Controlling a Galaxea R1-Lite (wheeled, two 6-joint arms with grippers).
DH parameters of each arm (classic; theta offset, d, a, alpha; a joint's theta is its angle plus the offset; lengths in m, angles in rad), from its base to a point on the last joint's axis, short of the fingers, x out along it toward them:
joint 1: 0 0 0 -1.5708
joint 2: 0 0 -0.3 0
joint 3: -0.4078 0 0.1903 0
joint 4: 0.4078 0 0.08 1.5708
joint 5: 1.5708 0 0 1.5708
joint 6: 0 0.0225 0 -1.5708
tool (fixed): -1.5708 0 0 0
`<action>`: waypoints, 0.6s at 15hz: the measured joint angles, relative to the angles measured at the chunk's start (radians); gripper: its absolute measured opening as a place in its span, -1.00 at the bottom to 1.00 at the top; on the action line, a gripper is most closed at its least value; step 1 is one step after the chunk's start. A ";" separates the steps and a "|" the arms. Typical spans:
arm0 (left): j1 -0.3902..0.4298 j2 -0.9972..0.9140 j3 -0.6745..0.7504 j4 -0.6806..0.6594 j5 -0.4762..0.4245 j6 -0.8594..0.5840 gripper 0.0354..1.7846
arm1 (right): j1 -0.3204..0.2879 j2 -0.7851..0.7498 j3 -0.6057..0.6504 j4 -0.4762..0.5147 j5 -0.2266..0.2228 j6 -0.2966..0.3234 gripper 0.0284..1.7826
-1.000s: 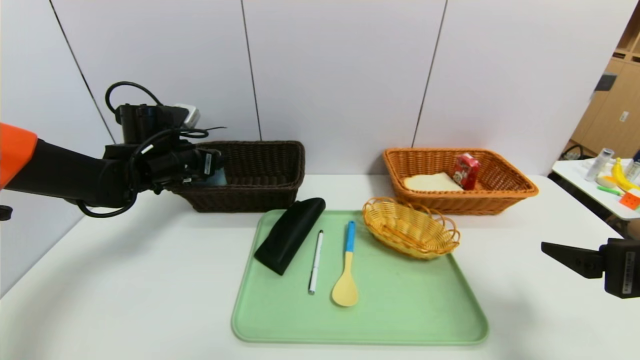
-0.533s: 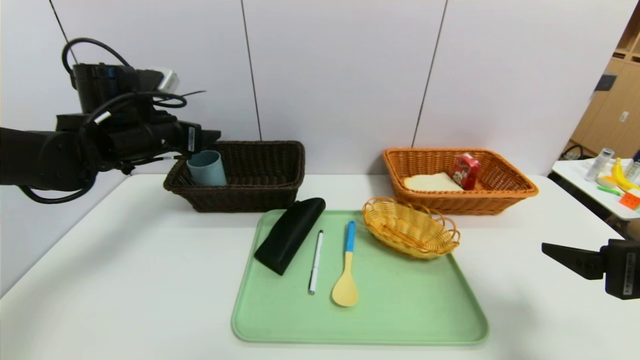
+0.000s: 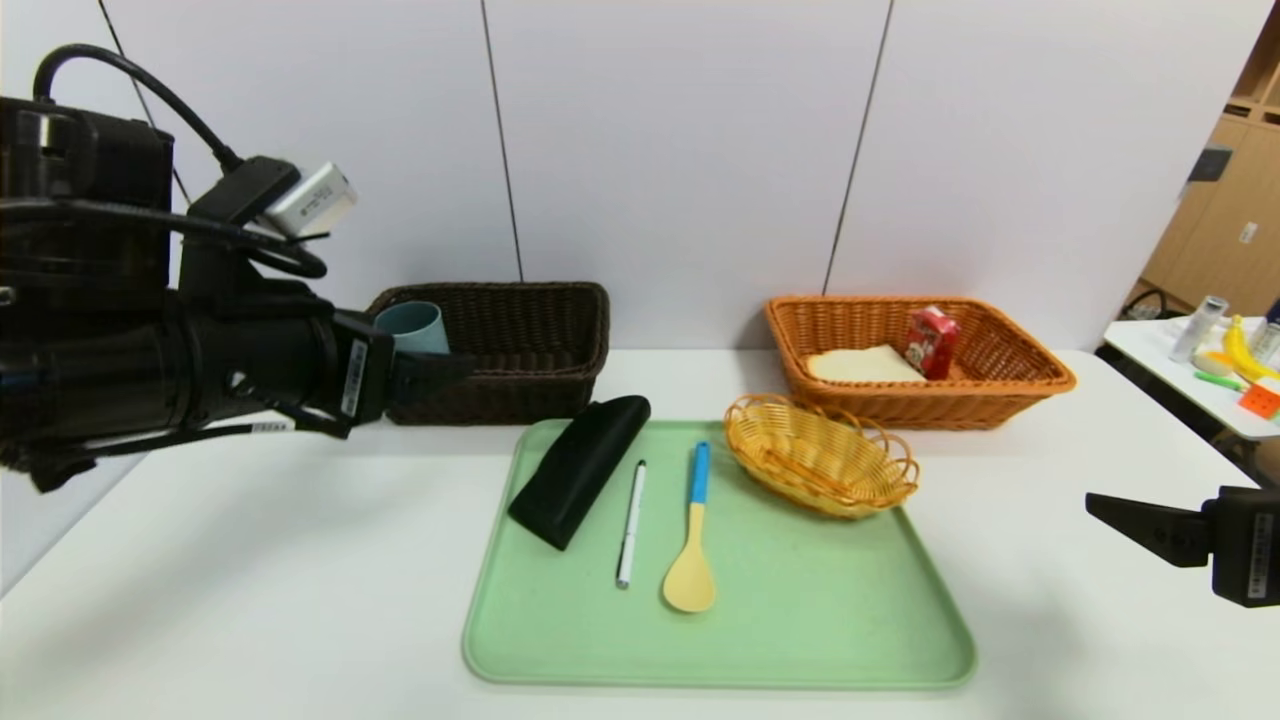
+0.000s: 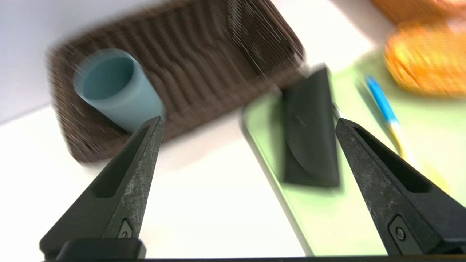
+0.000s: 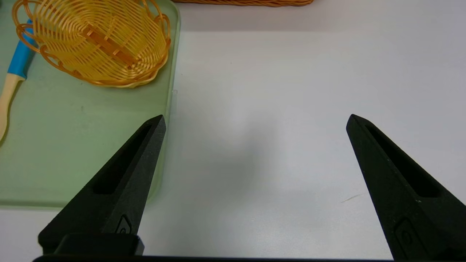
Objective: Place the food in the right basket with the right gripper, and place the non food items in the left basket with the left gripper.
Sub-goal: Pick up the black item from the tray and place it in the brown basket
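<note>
The grey-blue cup (image 3: 412, 326) stands in the dark brown left basket (image 3: 545, 345); it also shows in the left wrist view (image 4: 113, 89). My left gripper (image 3: 440, 372) is open and empty, high above the table in front of that basket's left end. The black case (image 3: 580, 468), white pen (image 3: 631, 522) and yellow spoon with blue handle (image 3: 693, 540) lie on the green tray (image 3: 800, 620). The bread slice (image 3: 862, 364) and red carton (image 3: 930, 342) lie in the orange-tan right basket (image 3: 1010, 390). My right gripper (image 3: 1110, 510) is open and empty, parked at the right edge.
A small oval yellow wicker basket (image 3: 820, 455) sits on the tray's far right corner. A side table with bottles and a banana (image 3: 1238, 348) stands at far right. A white wall runs behind the baskets.
My left gripper let go of the cup in the brown basket, rose, then drew back toward me. The right arm has barely moved.
</note>
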 joint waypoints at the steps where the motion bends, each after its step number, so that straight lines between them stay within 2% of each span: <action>1: -0.053 -0.033 0.013 0.072 0.024 -0.014 0.87 | 0.000 -0.004 0.001 0.000 0.001 0.000 0.92; 4: -0.144 -0.062 0.026 0.193 0.053 -0.082 0.87 | 0.000 -0.008 0.005 0.000 0.000 0.000 0.92; 6: -0.160 -0.040 0.025 0.193 0.056 -0.114 0.88 | 0.000 -0.014 0.007 0.000 0.000 0.001 0.92; 9: -0.177 0.019 0.028 0.114 0.062 -0.148 0.89 | 0.000 -0.030 0.009 0.001 0.000 0.001 0.92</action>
